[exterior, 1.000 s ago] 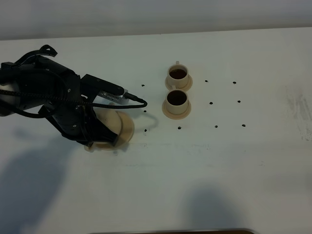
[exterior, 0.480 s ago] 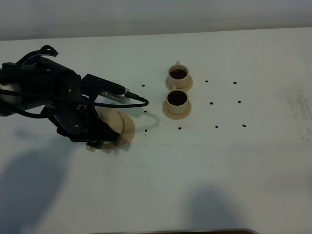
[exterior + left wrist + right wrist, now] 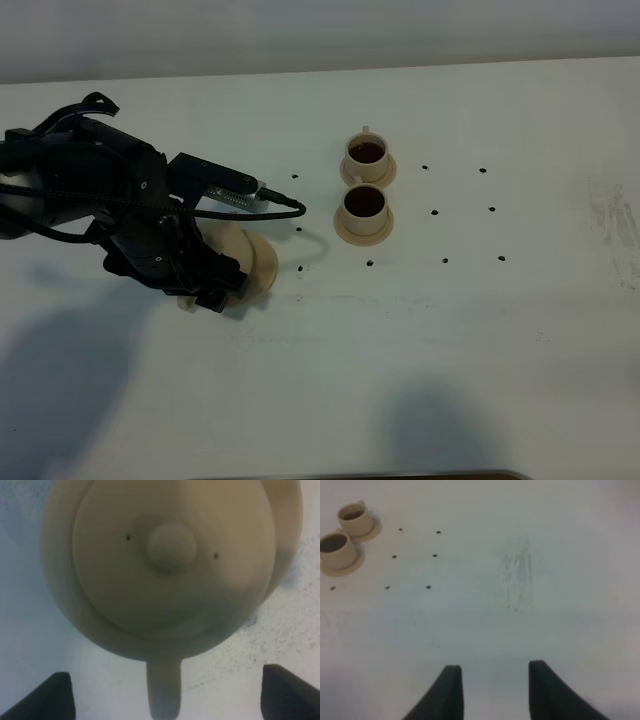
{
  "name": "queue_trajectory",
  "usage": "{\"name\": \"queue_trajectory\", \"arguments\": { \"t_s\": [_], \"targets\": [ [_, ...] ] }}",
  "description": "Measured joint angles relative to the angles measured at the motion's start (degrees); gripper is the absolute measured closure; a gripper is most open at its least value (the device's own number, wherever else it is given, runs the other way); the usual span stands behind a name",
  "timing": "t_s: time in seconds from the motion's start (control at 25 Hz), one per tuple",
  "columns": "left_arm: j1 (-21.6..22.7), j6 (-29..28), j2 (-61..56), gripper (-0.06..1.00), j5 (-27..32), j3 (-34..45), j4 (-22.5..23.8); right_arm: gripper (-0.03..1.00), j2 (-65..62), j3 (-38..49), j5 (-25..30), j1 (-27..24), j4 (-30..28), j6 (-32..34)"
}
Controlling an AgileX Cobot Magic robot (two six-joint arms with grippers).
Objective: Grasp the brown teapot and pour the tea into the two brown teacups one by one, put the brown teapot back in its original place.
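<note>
now the rounded pale beige matte ceramic teapot (image 3: 170, 565) sits on the flat round beige saucer plate (image 3: 262, 262) at the left of the white table (image 3: 480, 330), mostly hidden in the high view beneath the black left arm. from the left wrist camera the pot fills the picture: its small knobbed lid (image 3: 171, 548) faces the lens, and a narrow part of the pot, handle or spout i cannot tell, points between the two dark fingertips (image 3: 47, 695) of the left gripper (image 3: 165, 697). those fingertips stand spread wide, one on each side, apart from the pot and touching nothing.

right of the saucer plate, past a few small dark dots on the table, two small beige cylindrical teacups stand on their little round saucers, the far teacup (image 3: 365, 153) just beside the near teacup (image 3: 363, 205), both holding dark tea.

over bare table on the right, the right gripper (image 3: 492, 692) shows two dark fingers parted, with nothing between them.
</note>
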Motion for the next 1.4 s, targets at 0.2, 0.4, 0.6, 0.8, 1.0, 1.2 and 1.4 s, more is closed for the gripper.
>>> {"name": "queue_trajectory", "arguments": {
  "t_s": [0.2, 0.4, 0.6, 0.8, 1.0, 1.2, 1.4],
  "targets": [
    [0.00, 0.00, -2.10, 0.15, 0.48, 0.00, -0.11, 0.66, 0.00, 0.00, 0.00, 0.00, 0.00, 0.00],
    [0.00, -0.06, -4.26, 0.15, 1.49, 0.00, -0.29, 0.66, 0.00, 0.00, 0.00, 0.00, 0.00, 0.00],
    [0.00, -0.06, -6.88, 0.15, 2.80, 0.00, -0.29, 0.66, 0.00, 0.00, 0.00, 0.00, 0.00, 0.00],
    [0.00, -0.06, -8.88, 0.16, 2.93, 0.00, 0.16, 0.66, 0.00, 0.00, 0.00, 0.00, 0.00, 0.00],
    [0.65, -0.49, -10.33, 0.17, 2.68, 0.00, 2.16, 0.66, 0.00, 0.00, 0.00, 0.00, 0.00, 0.00],
    [2.83, -0.72, -11.97, 0.17, 2.37, 0.00, 2.50, 0.66, 0.00, 0.00, 0.00, 0.00, 0.00, 0.00],
    [5.68, -0.72, -14.25, 0.18, 2.37, 0.00, 3.06, 0.66, 0.00, 0.00, 0.00, 0.00, 0.00, 0.00]
  ]
}}
